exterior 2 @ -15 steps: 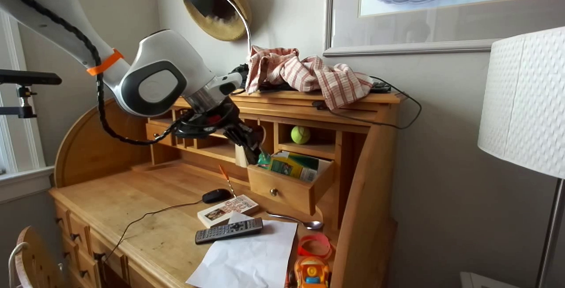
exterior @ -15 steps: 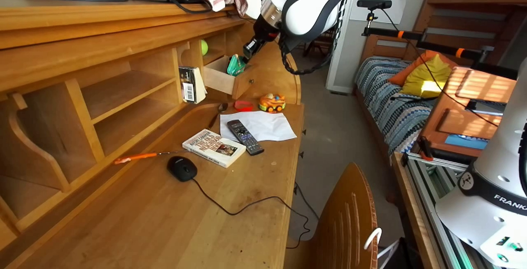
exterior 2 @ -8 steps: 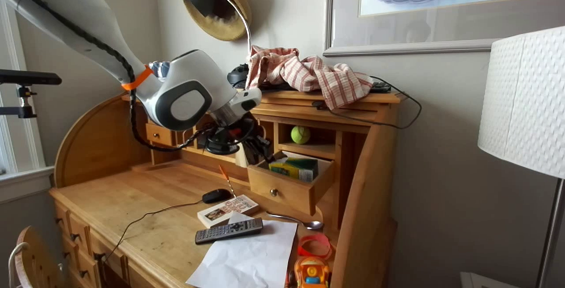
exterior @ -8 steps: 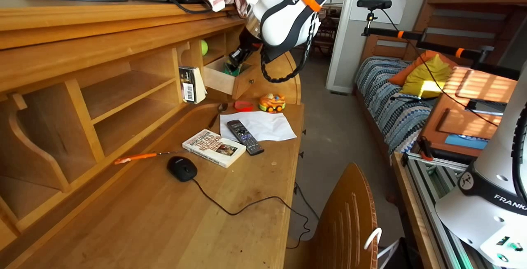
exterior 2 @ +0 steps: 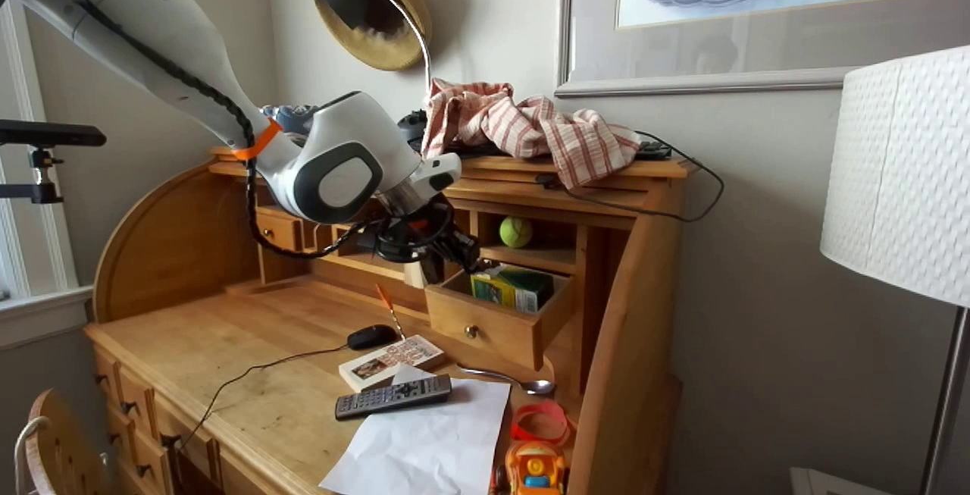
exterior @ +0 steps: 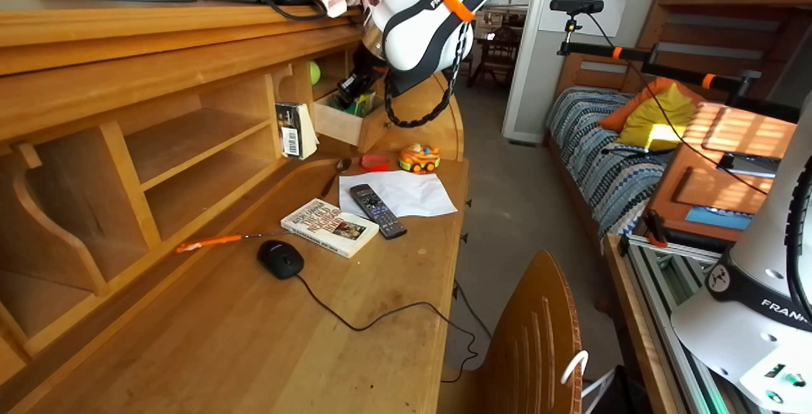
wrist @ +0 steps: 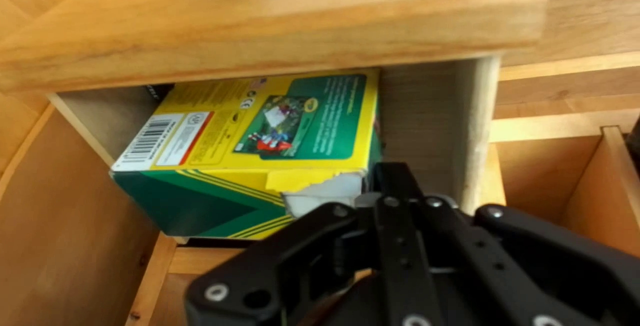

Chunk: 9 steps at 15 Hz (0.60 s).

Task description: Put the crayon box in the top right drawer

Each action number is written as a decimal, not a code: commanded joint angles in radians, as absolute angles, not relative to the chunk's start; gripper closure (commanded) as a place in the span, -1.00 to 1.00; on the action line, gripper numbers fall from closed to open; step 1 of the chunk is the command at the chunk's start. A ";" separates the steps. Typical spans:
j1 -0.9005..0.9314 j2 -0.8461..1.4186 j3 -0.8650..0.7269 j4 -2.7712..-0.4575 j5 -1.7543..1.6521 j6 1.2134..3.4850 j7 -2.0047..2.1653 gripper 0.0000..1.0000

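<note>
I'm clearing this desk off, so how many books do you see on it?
2: the white paperback lying beside the remote, and the upright book near the open drawer. Others may be hidden.

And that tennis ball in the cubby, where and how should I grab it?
The tennis ball is probably best gripped at its two sides, across the middle, coming in through the open front of the cubby: the ball is round and the cubby closed above.
</note>
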<state>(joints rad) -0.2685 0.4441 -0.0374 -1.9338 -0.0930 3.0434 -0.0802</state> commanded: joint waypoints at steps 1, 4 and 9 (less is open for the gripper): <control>-0.342 0.376 0.042 -1.994 -0.074 2.981 -0.157 1.00; -0.396 0.331 0.089 -2.043 -0.070 3.011 -0.203 1.00; -0.523 0.231 0.216 -2.148 -0.013 2.986 -0.296 1.00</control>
